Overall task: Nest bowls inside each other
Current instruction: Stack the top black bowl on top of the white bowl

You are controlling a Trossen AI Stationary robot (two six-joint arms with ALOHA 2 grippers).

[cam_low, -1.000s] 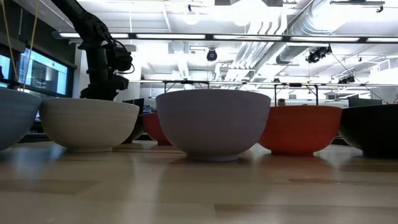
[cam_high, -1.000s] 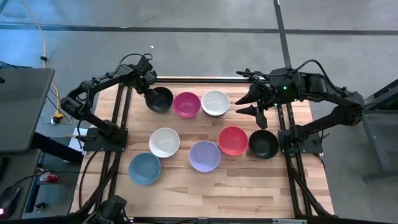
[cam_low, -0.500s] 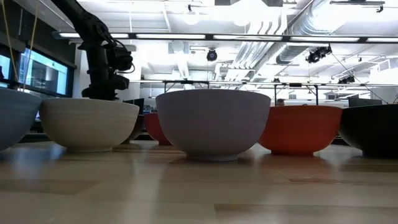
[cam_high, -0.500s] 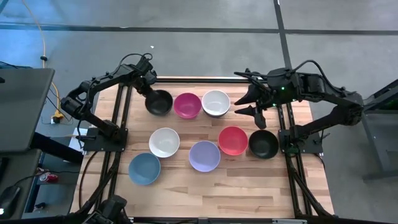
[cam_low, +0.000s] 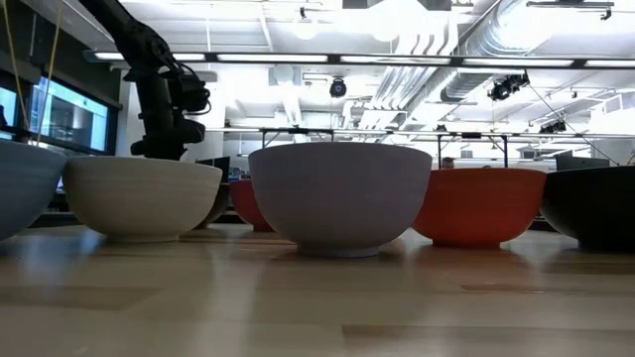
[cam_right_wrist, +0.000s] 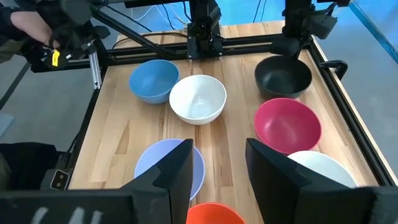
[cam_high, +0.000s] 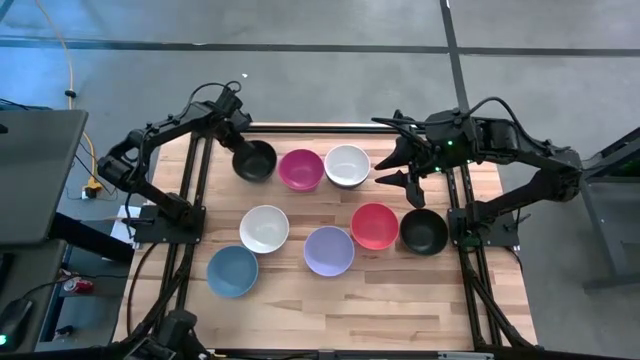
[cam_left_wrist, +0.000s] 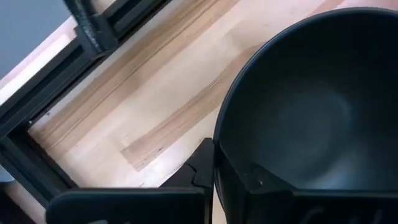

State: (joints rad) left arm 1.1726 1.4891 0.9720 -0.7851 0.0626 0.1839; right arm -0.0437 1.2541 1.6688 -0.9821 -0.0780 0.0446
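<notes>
- Left tool [cam_high: 243,150] clamped on the rim of the black bowl [cam_high: 256,160] at the desk's far left corner; left wrist view shows one finger inside the wall, one outside.
- Key relation: the magenta bowl [cam_high: 300,168] sits just beside that black bowl, on its right in the high view, rims nearly touching. Likely nest target, so the carry would be short and sideways toward desk centre.
- Right tool [cam_high: 402,164] hovers with fingers partly open and holding nothing, just right of the white bowl [cam_high: 347,165]. It is the nearer arm for that one.
- Far row left to right: black, magenta, white.
- Near rows: second white bowl [cam_high: 265,228], blue bowl [cam_high: 232,270], lavender bowl [cam_high: 329,250], red bowl [cam_high: 374,225], another black bowl [cam_high: 424,230] at right.
- Eight bowls visible, all upright, open side up, each alone on the desk [cam_high: 400,300]. None nested yet, and every one looks empty.
- Round bowls, so no long axis; only the rim approach side matters.
- Risk, judged: a rim pinch may tilt the bowl when lifted, and the neighbours are close.
</notes>
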